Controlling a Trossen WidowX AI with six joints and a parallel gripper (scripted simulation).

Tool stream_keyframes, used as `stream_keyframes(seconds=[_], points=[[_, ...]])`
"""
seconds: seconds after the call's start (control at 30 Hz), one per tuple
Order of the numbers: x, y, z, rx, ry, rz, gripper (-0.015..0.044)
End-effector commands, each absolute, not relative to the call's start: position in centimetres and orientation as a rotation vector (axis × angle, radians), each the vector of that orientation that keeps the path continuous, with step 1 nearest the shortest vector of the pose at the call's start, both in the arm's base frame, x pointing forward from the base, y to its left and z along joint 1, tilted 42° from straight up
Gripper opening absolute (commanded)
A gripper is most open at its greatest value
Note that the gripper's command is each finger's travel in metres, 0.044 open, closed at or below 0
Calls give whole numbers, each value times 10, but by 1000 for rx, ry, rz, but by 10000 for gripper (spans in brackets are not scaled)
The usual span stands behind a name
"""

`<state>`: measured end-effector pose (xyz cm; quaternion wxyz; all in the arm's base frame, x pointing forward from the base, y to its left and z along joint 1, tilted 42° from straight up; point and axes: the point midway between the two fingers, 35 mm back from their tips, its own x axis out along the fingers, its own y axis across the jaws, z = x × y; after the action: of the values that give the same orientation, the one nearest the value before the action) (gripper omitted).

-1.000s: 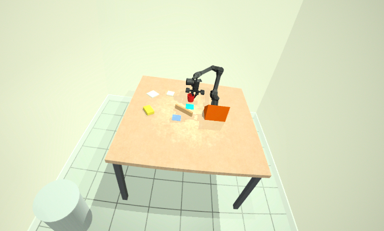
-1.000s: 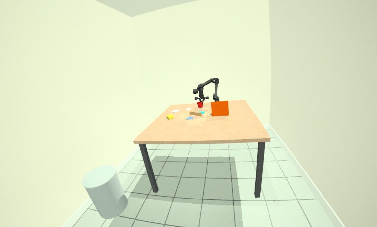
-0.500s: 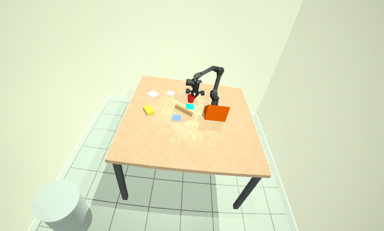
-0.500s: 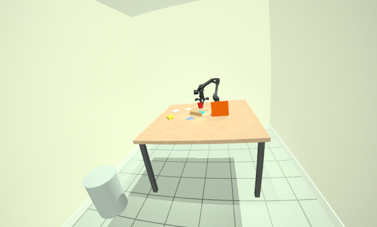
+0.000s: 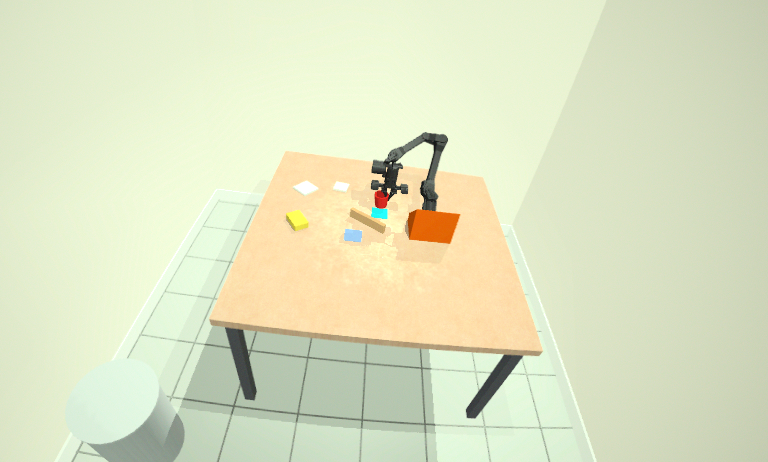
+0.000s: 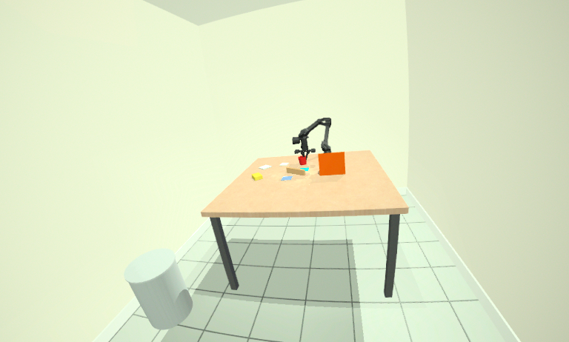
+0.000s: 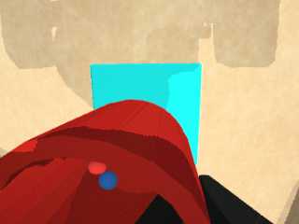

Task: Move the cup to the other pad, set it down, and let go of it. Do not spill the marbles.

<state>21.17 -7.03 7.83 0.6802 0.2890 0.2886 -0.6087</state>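
Note:
A red cup (image 5: 381, 198) (image 6: 302, 160) (image 7: 96, 181) hangs in my gripper (image 5: 385, 195) (image 6: 304, 157), which is shut on its rim. It is held upright, a little above the table and just behind the cyan pad (image 5: 379, 212) (image 6: 304, 169) (image 7: 149, 88). In the wrist view a blue marble (image 7: 108, 181) and a red marble (image 7: 96, 167) lie inside the cup. A light blue pad (image 5: 352, 235) (image 6: 287, 178) lies nearer the front, beyond the wooden bar (image 5: 367, 220) (image 6: 295, 170).
An orange box (image 5: 433, 226) (image 6: 331, 163) stands right of the pads beside the arm's base. A yellow block (image 5: 296, 220) (image 6: 257, 176) and two white squares (image 5: 305, 188) (image 5: 340, 186) lie to the left. A pale bin (image 5: 121, 409) (image 6: 158, 287) stands on the floor.

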Motion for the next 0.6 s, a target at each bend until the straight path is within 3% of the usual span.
stream_keyframes(seconds=[0.0, 0.57], points=[[210, -74, 74, 638, 651, -1370, 0], [211, -88, 60, 638, 650, -1370, 0]])
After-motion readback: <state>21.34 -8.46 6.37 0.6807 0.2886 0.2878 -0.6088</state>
